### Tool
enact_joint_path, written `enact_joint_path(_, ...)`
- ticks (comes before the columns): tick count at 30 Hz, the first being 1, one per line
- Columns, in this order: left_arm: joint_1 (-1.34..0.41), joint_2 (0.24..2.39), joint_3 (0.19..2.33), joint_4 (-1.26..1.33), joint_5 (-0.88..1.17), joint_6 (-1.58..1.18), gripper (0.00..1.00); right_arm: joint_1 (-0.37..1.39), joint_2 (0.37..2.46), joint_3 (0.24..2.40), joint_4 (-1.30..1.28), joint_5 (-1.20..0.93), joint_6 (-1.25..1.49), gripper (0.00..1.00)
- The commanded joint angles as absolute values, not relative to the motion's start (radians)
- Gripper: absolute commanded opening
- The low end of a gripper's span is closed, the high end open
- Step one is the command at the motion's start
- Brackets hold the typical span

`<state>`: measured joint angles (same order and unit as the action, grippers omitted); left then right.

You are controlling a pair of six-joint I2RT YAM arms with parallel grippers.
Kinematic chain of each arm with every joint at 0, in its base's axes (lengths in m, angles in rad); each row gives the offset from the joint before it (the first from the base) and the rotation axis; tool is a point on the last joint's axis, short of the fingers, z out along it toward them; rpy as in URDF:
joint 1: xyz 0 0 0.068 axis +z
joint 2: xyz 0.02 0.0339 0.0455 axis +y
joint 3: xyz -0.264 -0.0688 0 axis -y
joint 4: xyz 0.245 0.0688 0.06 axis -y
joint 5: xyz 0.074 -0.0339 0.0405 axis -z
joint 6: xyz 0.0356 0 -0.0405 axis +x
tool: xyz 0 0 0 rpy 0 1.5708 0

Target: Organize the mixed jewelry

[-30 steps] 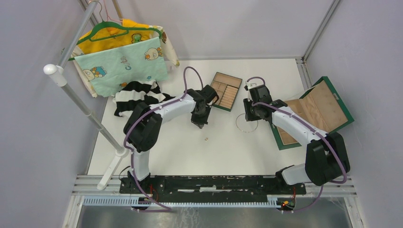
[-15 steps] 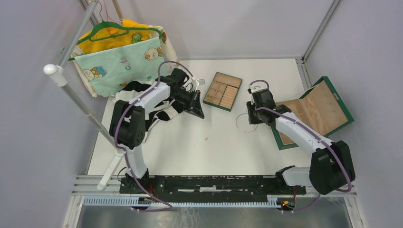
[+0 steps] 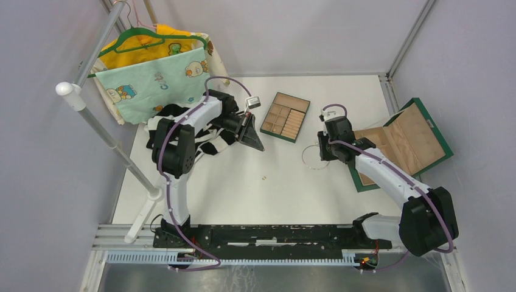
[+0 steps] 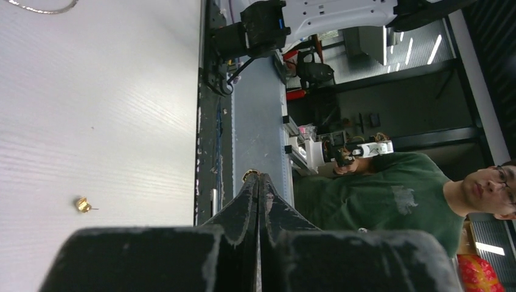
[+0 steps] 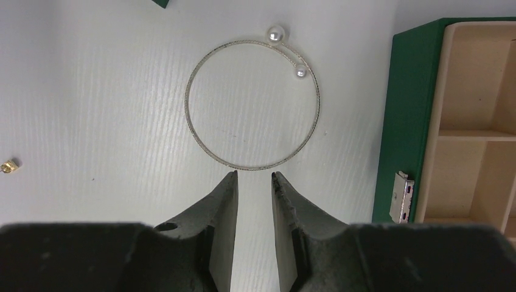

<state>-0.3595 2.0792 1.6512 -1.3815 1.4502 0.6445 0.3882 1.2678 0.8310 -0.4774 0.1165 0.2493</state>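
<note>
Silvery hoop [image 5: 255, 166] lies flat — right hand [image 5: 254, 176] just beside.

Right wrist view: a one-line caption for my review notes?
Open right gripper poised short of a pearl-tipped silvery hoop on the white table, green box alongside.

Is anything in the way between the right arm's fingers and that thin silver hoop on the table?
Nothing visible. The right gripper hovers, fingers slightly apart, just short of the silver hoop, and only bare white table lies between them.
</note>
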Motion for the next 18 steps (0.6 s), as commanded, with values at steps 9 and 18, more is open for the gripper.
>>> enact_joint_path(9, -0.361, 2.207, 1.872, -1.465, 1.601, 0.633, 0.02, 0.387, 1.240, 0.817, -0.431, 0.147, 0.247, 0.32)
enact_joint_path(18, -0.361, 2.363, 2.114, -1.428, 1.477, 0.451, 0.02, 0.388, 1.245, 0.828, -0.448, 0.167, 0.253, 0.32)
